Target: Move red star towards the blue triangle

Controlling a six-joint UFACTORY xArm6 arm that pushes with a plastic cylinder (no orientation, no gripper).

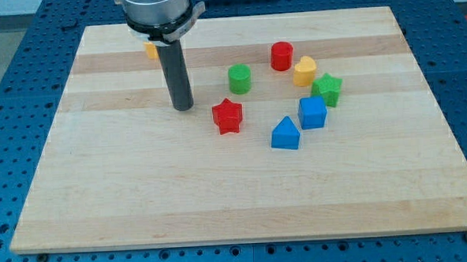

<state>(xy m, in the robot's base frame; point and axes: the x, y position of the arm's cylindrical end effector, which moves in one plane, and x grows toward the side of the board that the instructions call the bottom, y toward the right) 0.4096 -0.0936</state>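
The red star point(227, 115) lies near the middle of the wooden board point(141, 190). The blue triangle point(285, 134) lies to its lower right, a short gap away. My tip point(183, 107) rests on the board to the left of the red star and slightly above it, with a small gap between them. The dark rod rises from the tip to the arm's metal flange at the view's top.
A blue cube point(312, 112) sits right of the triangle. A green star point(326, 89), a yellow block point(305, 70), a red cylinder point(281, 55) and a green cylinder point(239, 78) lie above. An orange block point(151, 49) is partly hidden behind the rod.
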